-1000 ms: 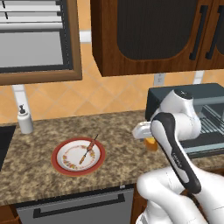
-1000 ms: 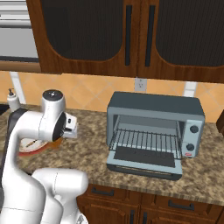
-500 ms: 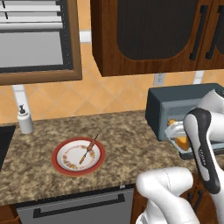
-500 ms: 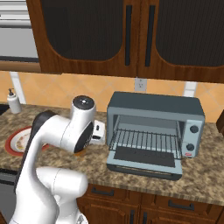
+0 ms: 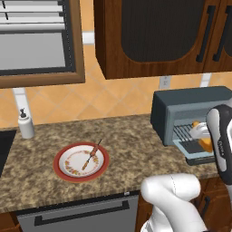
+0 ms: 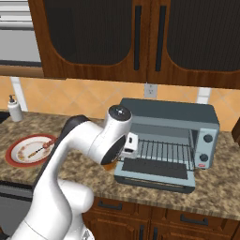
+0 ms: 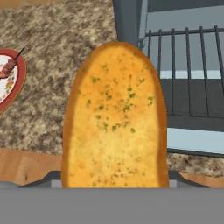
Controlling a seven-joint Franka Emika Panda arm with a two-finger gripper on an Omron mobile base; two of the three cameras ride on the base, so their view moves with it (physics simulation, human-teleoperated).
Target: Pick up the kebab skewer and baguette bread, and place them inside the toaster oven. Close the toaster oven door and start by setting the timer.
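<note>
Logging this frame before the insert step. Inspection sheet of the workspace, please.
Surface: speckled granite counter.
Job's things: baguette bread held in front of the open toaster oven; toaster oven door dropped down; kebab skewer on the red-rimmed plate.
Clutter: soap dispenser at the wall.
Grippers: gripper at the oven's left front, carrying the bread.
Cables: nothing seen.
Surroundings: dark wood cabinets, wall outlet.

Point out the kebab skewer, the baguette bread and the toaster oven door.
kebab skewer (image 5: 91, 155), left base view, on the chunks mid-stick, over the plate.
baguette bread (image 7: 116, 118), hand view, on the middle of its top crust.
toaster oven door (image 6: 154, 168), right base view, on the dark glass of the dropped-open panel.
</note>
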